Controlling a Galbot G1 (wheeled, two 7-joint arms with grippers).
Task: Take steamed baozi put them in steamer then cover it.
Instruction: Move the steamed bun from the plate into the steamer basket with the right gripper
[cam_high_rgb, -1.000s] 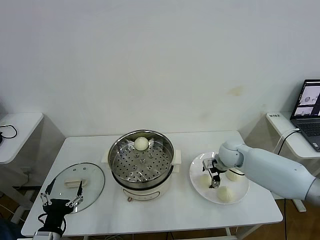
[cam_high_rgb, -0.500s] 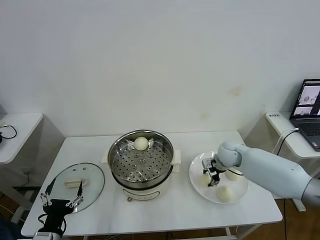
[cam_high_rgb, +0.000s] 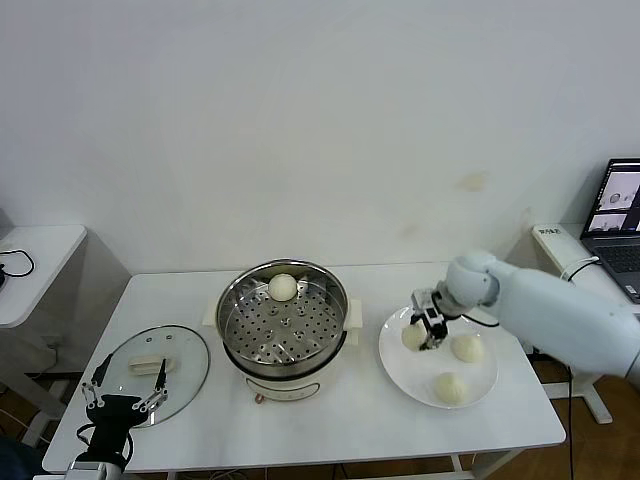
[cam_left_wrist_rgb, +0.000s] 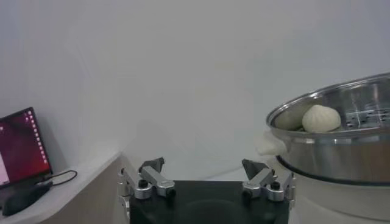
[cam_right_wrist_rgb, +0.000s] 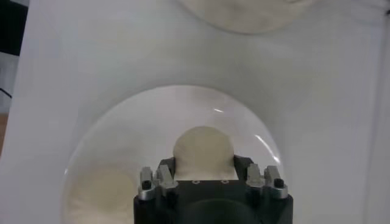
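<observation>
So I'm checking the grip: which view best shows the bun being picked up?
The right wrist view: the bun sits between the right end effector fingers. The head view shows it small, above the plate. The left wrist view misses it.

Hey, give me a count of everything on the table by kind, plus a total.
Baozi: 4, at
Steamer: 1
Glass cover: 1
White plate: 1
Total: 7

buns: one (cam_high_rgb: 283, 287) in steamer, three on right, one (cam_high_rgb: 414, 336) gripped, lifted | steamer (cam_high_rgb: 283, 318): shiny perforated basket on cream pot, uncovered | cover (cam_high_rgb: 156, 361): glass, flat on left
</observation>
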